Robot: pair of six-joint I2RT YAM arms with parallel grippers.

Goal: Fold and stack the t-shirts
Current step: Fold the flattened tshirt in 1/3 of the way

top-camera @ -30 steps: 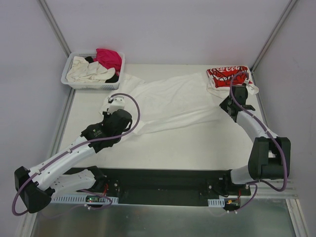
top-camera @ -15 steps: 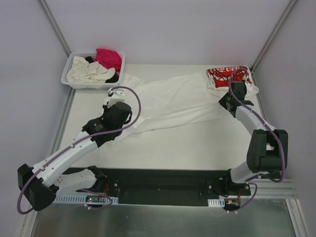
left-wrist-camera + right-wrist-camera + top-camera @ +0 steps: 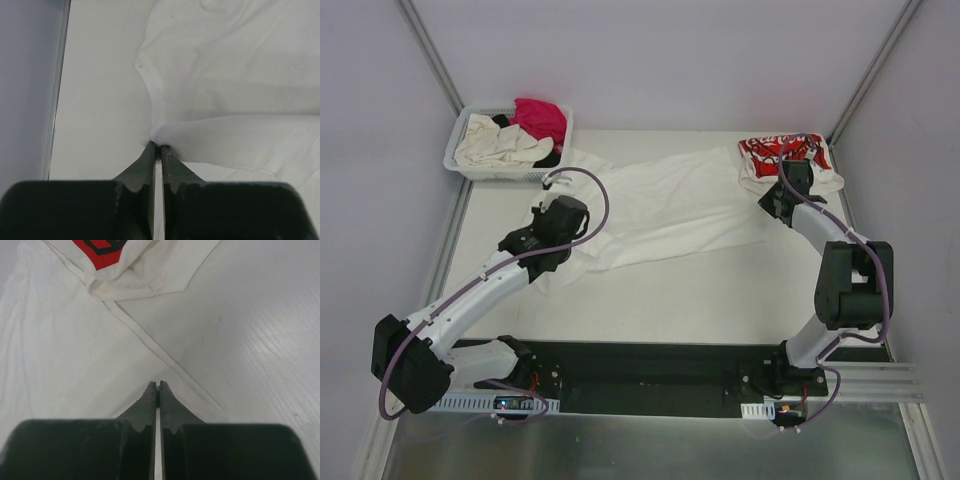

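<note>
A large plain white t-shirt [image 3: 670, 205] lies stretched across the table [image 3: 720, 290] between both arms. My left gripper [image 3: 552, 200] is shut on its left edge; in the left wrist view the fingertips [image 3: 158, 145] pinch a bunched fold of the white cloth [image 3: 240, 65]. My right gripper [image 3: 772, 203] is shut at the shirt's right end, its tips [image 3: 158, 384] just above the white cloth [image 3: 50, 355] just inside the hem. A folded white t-shirt with red print [image 3: 775, 152] [image 3: 107, 252] sits at the far right corner, just beyond the right gripper.
A white slotted basket [image 3: 455, 160] stands at the far left corner holding a magenta shirt [image 3: 542, 118], a cream one [image 3: 495, 145] and a bit of black cloth [image 3: 548, 158]. Grey walls with metal rails close in both sides.
Both arms have reached farther from their bases, toward the back of the table. The left gripper carried the shirt's left edge with it toward the basket; the right gripper neared the printed shirt.
</note>
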